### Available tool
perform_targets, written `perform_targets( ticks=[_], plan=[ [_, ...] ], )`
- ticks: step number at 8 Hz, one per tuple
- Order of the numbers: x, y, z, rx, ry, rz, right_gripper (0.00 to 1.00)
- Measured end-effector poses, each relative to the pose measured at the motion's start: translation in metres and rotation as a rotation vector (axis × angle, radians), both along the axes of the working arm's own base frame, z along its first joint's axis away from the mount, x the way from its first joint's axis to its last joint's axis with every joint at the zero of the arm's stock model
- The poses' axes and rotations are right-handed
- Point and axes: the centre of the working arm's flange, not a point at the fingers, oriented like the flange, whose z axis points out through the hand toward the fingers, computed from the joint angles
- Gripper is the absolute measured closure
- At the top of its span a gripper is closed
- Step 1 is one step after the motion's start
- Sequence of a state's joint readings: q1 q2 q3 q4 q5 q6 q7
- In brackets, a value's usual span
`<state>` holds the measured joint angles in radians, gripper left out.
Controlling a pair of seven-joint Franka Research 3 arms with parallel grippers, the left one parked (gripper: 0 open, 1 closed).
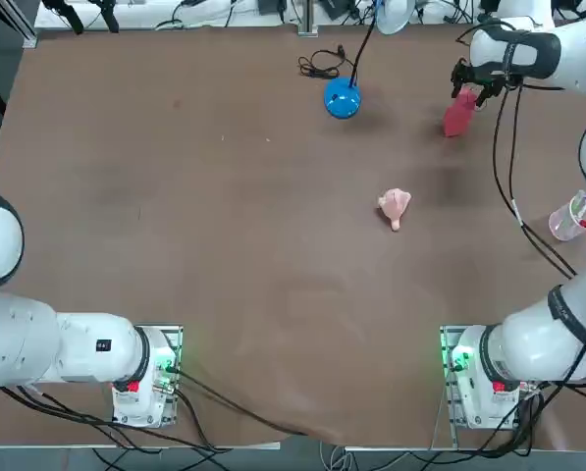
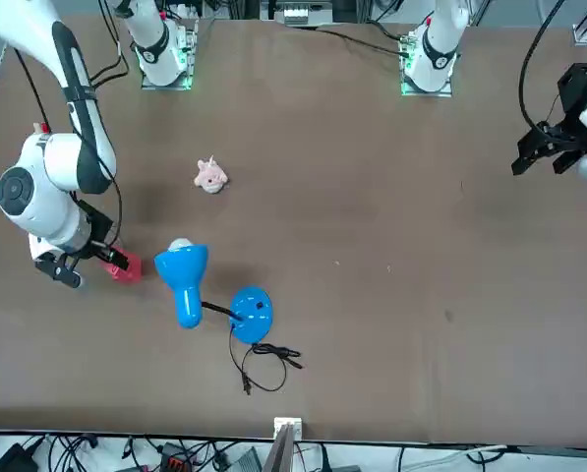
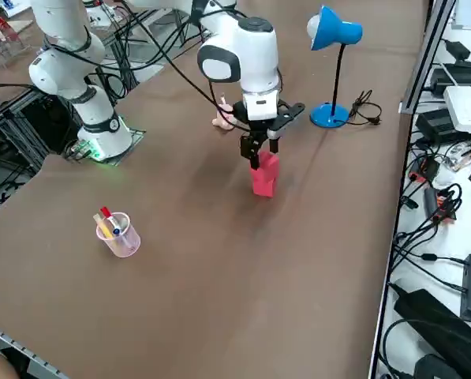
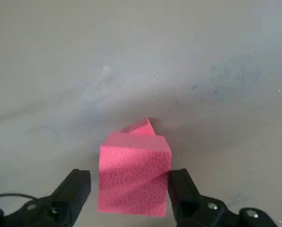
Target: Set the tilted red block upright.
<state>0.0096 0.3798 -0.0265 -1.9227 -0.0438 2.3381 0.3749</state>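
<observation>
Near the table's far edge on the robot's right, the red block point(image 3: 264, 175) stands on the brown table point(image 3: 219, 260), and the right gripper point(image 4: 129, 185) hovers just above it — fingers point(image 4: 77, 187) spread apart, straddling its top, not gripping. If one finger meets the block first during closing, it could be shoved over — or pinched skewed.

Red block fully visible in the wrist view, between the claw's point(image 4: 130, 194) fingers.
</observation>
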Motion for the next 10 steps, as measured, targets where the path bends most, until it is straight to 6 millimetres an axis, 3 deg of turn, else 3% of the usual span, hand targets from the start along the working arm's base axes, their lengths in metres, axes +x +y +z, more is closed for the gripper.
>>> perform_targets(
  ticks=[10],
  plan=[
    [0.001,-0.002,-0.020,0.000,0.012,-0.002,0.03]
  ],
)
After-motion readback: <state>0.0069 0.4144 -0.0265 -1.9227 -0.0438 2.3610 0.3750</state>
